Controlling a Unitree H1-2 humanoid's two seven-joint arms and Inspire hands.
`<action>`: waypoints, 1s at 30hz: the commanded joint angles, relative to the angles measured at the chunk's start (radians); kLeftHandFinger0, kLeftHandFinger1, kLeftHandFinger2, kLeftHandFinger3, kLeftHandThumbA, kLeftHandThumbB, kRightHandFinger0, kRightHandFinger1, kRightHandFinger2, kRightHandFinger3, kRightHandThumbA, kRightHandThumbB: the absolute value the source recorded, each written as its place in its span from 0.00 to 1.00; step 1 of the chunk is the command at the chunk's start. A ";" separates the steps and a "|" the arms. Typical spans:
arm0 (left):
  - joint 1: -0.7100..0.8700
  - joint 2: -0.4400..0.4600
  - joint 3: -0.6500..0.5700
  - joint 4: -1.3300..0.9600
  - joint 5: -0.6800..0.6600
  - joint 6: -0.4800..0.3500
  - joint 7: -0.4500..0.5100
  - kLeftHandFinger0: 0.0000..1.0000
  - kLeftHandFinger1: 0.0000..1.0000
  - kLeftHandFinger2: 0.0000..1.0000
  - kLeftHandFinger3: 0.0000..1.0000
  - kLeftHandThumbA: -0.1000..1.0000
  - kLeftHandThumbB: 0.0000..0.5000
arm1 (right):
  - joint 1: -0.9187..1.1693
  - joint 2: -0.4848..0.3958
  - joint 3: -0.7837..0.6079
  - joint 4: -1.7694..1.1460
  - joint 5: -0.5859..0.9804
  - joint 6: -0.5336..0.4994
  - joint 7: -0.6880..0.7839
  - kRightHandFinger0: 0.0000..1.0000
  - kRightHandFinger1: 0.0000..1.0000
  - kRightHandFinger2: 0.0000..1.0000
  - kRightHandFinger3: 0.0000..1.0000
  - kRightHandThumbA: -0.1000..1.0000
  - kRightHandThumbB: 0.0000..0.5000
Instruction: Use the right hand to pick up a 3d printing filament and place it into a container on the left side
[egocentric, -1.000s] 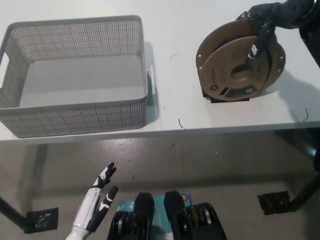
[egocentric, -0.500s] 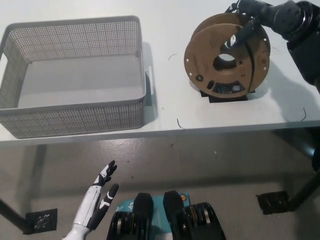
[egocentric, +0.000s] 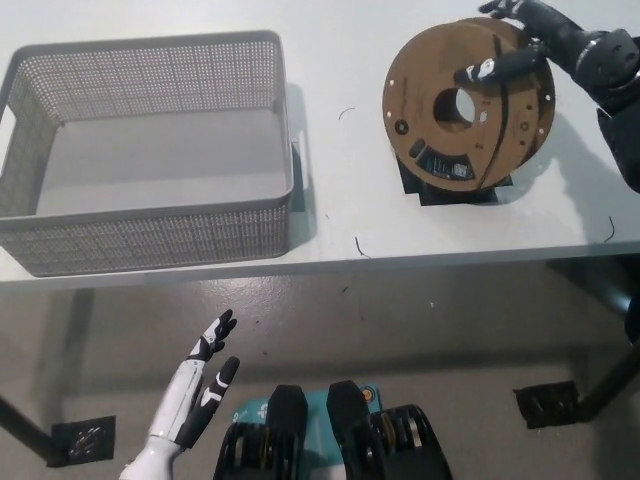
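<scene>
Filament spool (egocentric: 465, 110) tilted on edge — right hand (egocentric: 535, 45) fingers (egocentric: 490, 70) starting to close around its upper rim

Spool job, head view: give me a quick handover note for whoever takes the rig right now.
Right hand: still mostly open, starting to close around the spool's top edge, a finger at the hub; spool standing on its edge on the table, right side.
Left hand: open, resting low at lower left, below the table edge.
Basket: on the left, nothing in it.
Under way: grasp.
Left: carry the spool left, place it in the basket.
</scene>
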 joint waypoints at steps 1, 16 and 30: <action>-0.012 0.010 0.002 0.001 -0.008 -0.021 -0.008 1.00 1.00 1.00 1.00 1.00 0.28 | -0.047 -0.027 -0.176 0.010 0.202 0.035 -0.039 0.25 0.69 1.00 0.96 0.00 0.27; -0.016 0.010 -0.007 0.033 -0.007 -0.053 -0.009 1.00 1.00 1.00 1.00 1.00 0.43 | -0.109 -0.041 -0.790 0.033 0.577 0.201 -0.117 0.00 0.19 0.75 1.00 0.00 0.13; -0.016 0.012 -0.015 0.043 0.001 -0.055 -0.010 1.00 1.00 1.00 1.00 1.00 0.47 | -0.180 0.007 -0.979 0.033 0.645 0.276 -0.117 0.00 0.06 0.60 1.00 0.00 0.14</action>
